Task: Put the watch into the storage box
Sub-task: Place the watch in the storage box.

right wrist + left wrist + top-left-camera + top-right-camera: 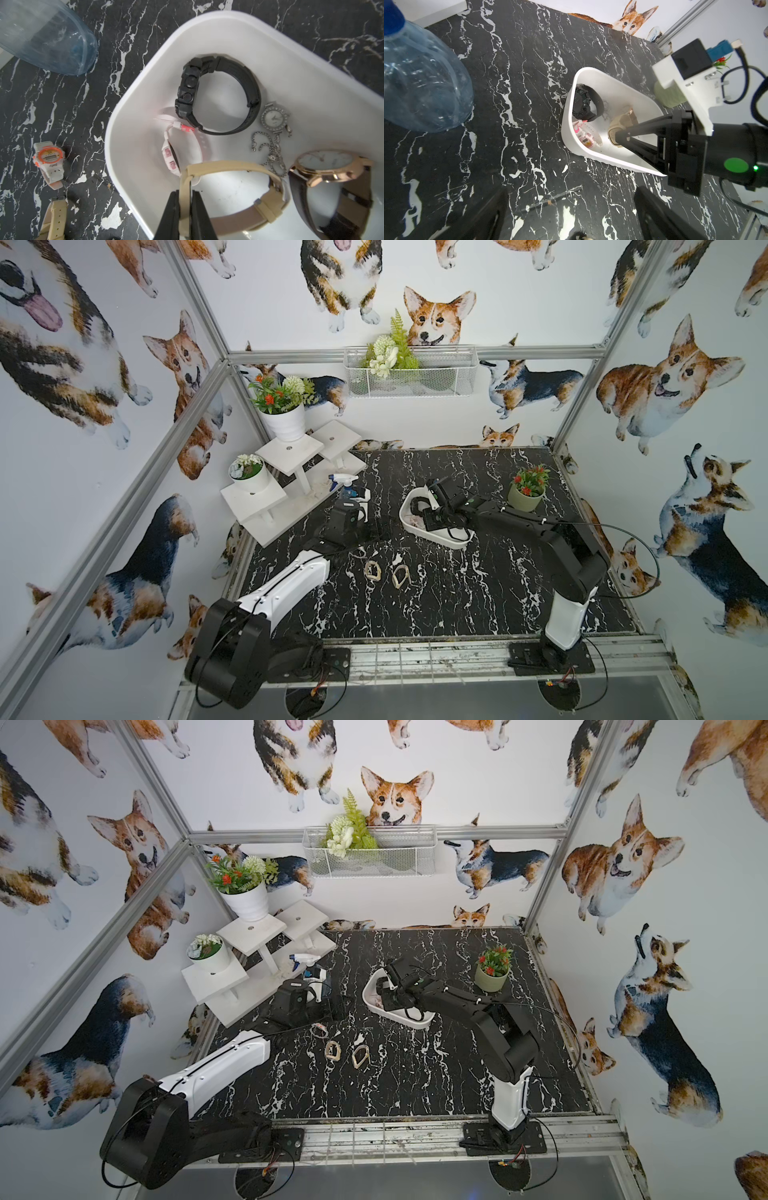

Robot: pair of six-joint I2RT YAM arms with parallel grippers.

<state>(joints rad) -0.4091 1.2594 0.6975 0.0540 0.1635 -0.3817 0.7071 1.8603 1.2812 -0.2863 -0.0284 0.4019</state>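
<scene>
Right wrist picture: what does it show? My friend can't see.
The right gripper pinches a beige watch by its strap inside the storage box, beside a black watch, pink watch, silver watch and rose-gold watch. An orange-and-white watch lies outside on the table.

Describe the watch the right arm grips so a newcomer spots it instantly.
Find the white storage box on the marble table. Within it, the right gripper is shut on the beige watch. It is the only tan-strapped one there, among the black watch, pink watch, silver watch and rose-gold watch.
</scene>
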